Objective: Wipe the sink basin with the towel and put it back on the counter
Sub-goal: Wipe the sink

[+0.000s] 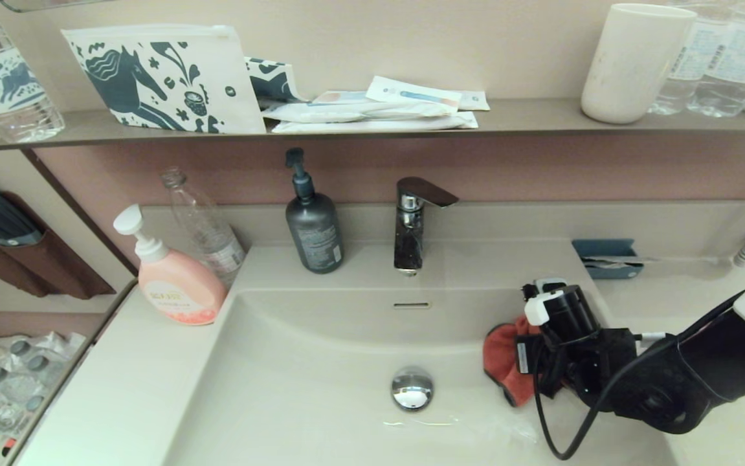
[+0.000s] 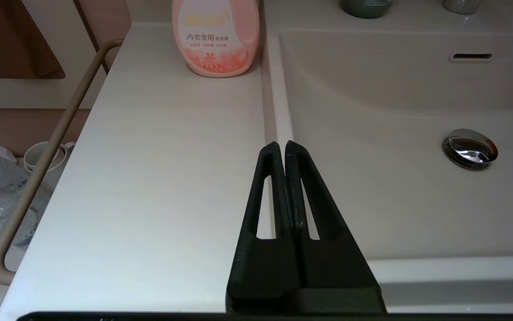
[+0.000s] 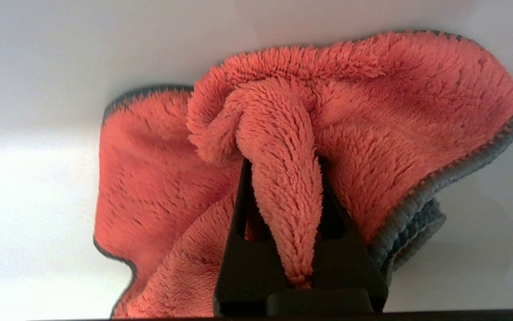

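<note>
The off-white sink basin fills the middle of the head view, with a chrome drain plug and an overflow slot. My right gripper is shut on a fold of the orange-red fluffy towel, and the towel presses against the basin's right wall. The rest of the cloth bunches around the black fingers. My left gripper is shut and empty, parked over the left counter by the basin's rim. The head view does not show the left gripper.
A pink pump bottle, a clear empty bottle and a dark pump bottle stand at the back left. The faucet rises behind the basin. A blue tray sits on the right counter. A wall shelf carries pouches and a cup.
</note>
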